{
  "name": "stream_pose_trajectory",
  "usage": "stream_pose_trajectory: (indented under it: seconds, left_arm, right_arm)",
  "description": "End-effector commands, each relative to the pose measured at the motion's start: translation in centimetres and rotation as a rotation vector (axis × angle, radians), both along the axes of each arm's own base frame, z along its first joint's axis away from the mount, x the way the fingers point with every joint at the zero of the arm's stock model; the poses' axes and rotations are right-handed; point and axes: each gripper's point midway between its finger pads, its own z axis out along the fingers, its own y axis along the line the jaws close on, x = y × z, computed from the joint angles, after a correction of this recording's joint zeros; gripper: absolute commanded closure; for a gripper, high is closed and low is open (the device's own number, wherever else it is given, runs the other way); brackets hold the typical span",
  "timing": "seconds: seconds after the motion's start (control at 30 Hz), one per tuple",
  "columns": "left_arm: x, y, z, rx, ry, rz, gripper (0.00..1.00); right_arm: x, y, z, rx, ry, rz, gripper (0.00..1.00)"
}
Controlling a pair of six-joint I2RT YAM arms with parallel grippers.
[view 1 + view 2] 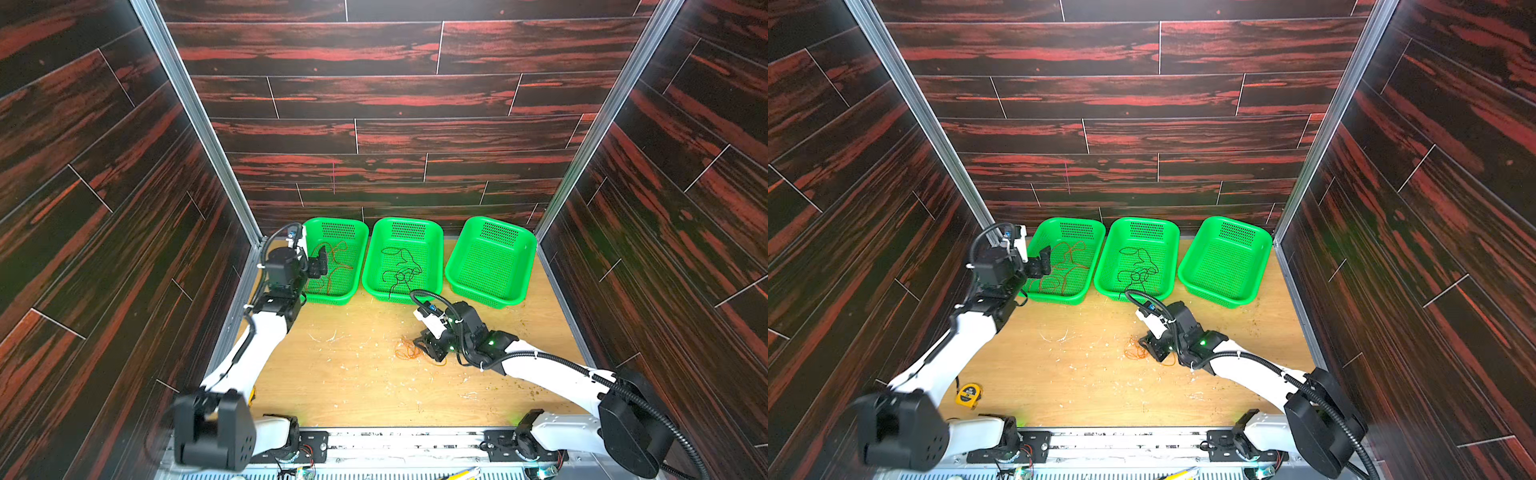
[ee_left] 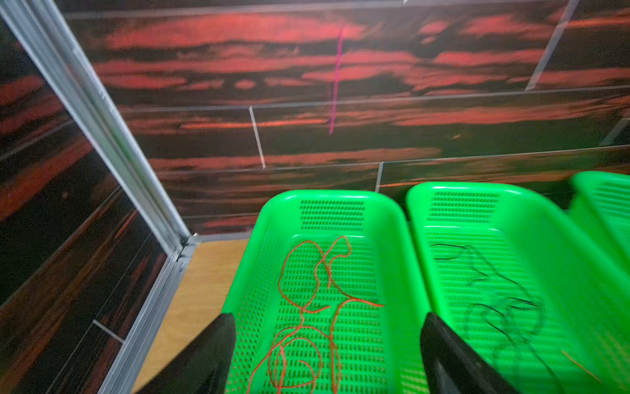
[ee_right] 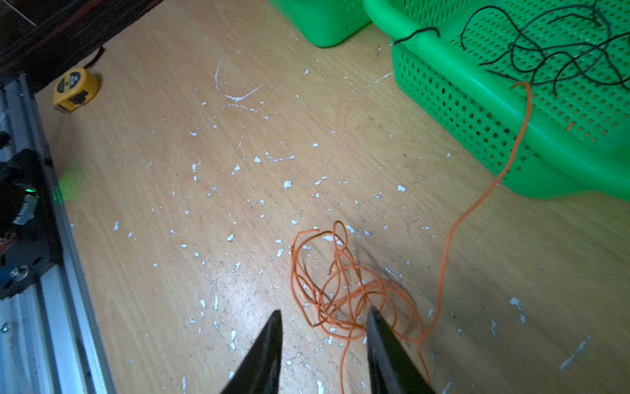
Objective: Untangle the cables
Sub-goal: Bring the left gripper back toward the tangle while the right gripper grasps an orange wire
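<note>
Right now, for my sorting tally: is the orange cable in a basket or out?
Out: the orange cable lies bunched on the table, one strand reaching up to the middle basket's rim.

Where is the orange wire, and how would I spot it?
Start at the wooden table in front of the row of green baskets. The orange cable lies bunched in a small heap on the bare wood before the middle basket, by the right gripper. Unlike the red cable and black cable, its heap sits outside every basket.

Robot lab test cell: wood-print panel walls point(image 1: 374, 104), aluminium frame rails point(image 1: 195, 116), scuffed tabletop point(image 1: 353, 386).
</note>
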Motion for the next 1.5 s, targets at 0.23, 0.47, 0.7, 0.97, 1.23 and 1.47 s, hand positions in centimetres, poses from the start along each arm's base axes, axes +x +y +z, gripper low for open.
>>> stream_pose_trajectory:
  seconds: [0.23, 0.47, 0.7, 0.97, 1.23, 1.47]
  left_arm:
    - [-6.4, -7.3, -3.5, 0.072, 0.141, -0.277, 0.20]
    - [-9.6, -13.3, -4.5, 0.099, 0.141, -0.488, 0.25]
    - [-11.1, -15.5, -4.6, 0.108, 0.126, -0.556, 0.26]
    - [-11.8, -16.2, -4.3, 0.110, 0.107, -0.581, 0.26]
    - [-12.0, -17.0, -4.1, 0.074, 0.093, -0.612, 0.25]
    - [-13.3, -19.9, -3.4, 0.034, 0.067, -0.732, 0.23]
  right_arm:
    - [1.7, -2.0, 1.1, 0.035, 0.032, -0.167, 0.57]
    - [3.4, -2.9, -1.0, 0.038, 0.099, -0.266, 0.50]
    - [6.0, -2.6, -4.4, 0.010, 0.128, -0.293, 0.53]
    - [7.1, -1.1, -3.6, 0.029, 0.083, -0.230, 0.99]
    - [5.3, -1.4, 3.5, 0.134, -0.029, -0.169, 1.00]
    - [3.7, -0.9, 12.7, 0.298, -0.180, -0.086, 1.00]
